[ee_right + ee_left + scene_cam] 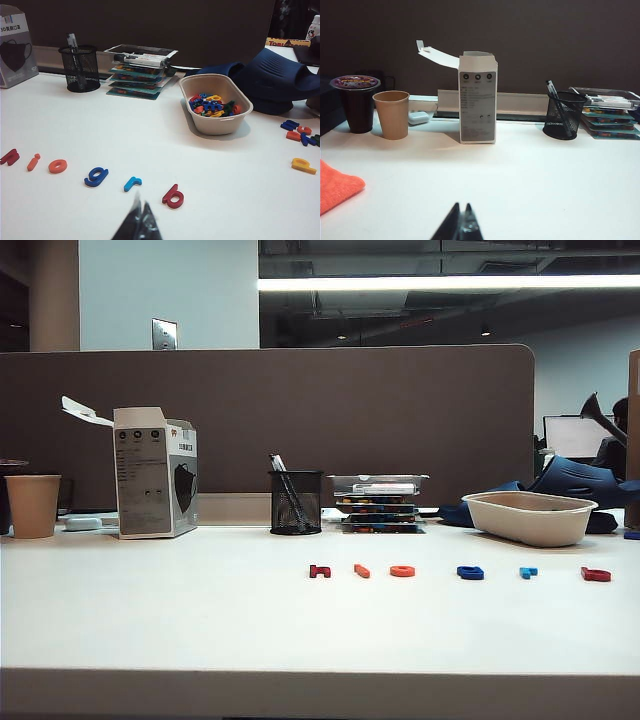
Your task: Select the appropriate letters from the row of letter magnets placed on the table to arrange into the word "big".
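The row of letter magnets lies on the white table (pixel 160 610), right of its middle. It runs from a dark red letter (pixel 320 571) through the orange-red "i" (pixel 362 570), an orange ring (pixel 403 571), the dark blue "g" (pixel 470 572) and a light blue letter (pixel 528 572) to the red "b" (pixel 596 574). In the right wrist view my right gripper (pixel 141 200) is shut and empty, just short of the row between the light blue letter (pixel 132 183) and the "b" (pixel 173 196); the "g" (pixel 96 176) and "i" (pixel 33 162) lie further along. My left gripper (pixel 462 204) is shut over bare table. Neither gripper shows in the exterior view.
A beige bowl (pixel 530 518) of loose letters stands behind the row's right end, with a blue object (pixel 272 75) beyond it. A mesh pen holder (pixel 296 502), stacked cards (pixel 380 502), a mask box (pixel 155 472) and a paper cup (pixel 33 505) line the back. An orange cloth (pixel 337 185) lies far left.
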Controlling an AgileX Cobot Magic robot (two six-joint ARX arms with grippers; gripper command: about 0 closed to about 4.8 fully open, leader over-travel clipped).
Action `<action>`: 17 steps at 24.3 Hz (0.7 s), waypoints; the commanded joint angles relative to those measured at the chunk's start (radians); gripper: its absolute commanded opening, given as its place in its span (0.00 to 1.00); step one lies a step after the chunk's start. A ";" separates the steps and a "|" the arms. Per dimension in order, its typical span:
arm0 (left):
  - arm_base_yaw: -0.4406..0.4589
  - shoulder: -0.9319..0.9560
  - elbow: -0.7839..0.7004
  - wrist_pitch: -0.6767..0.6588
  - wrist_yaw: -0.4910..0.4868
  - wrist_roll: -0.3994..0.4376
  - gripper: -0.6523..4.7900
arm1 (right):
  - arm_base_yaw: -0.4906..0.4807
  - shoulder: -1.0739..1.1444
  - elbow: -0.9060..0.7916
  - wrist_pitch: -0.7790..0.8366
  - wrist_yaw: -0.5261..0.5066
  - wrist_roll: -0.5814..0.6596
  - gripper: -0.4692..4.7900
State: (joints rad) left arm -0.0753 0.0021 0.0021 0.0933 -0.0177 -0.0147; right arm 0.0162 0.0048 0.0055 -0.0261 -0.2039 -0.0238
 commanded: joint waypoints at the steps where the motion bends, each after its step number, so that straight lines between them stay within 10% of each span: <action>1: 0.002 0.000 0.005 0.012 0.007 0.003 0.11 | 0.001 -0.006 -0.006 0.016 0.003 -0.003 0.09; 17: 0.002 0.000 0.006 0.014 0.013 0.002 0.11 | 0.001 -0.006 -0.006 0.031 0.003 -0.003 0.09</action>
State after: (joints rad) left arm -0.0753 0.0021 0.0021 0.0933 -0.0177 -0.0151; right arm 0.0162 0.0048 0.0055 -0.0196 -0.2039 -0.0242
